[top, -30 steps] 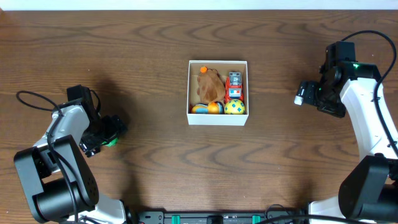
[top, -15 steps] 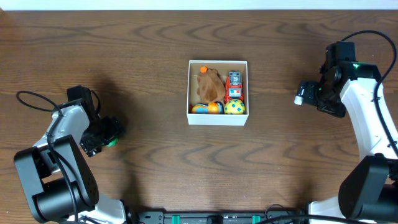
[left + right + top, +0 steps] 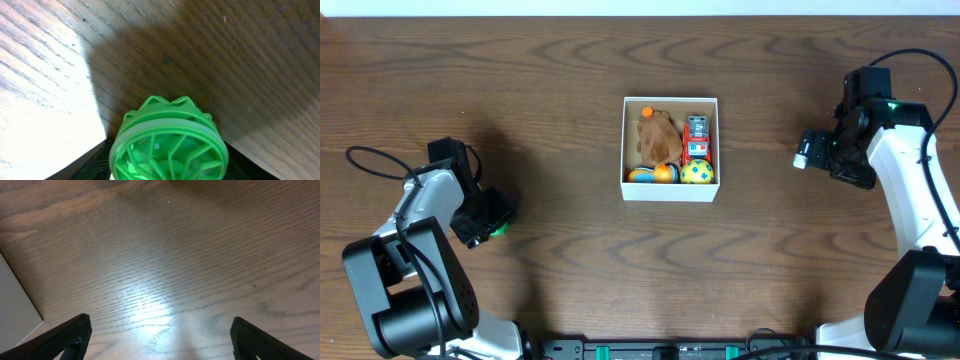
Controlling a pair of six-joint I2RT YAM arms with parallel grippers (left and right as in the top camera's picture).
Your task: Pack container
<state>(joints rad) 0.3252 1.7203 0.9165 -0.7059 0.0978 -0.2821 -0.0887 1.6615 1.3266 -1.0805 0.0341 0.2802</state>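
At the table's (image 3: 570, 260) left, left fingers (image 3: 92, 164) close around green toy (image 3: 170, 145).

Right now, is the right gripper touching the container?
Apart. The overhead view shows a wide stretch of bare table between the right gripper and the container.

Dark brown wood-grain table (image 3: 570, 260); thin white strip (image 3: 620, 6) running along its far edge.

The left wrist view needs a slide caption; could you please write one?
Left gripper closing around a green ribbed toy over the dark wooden table.
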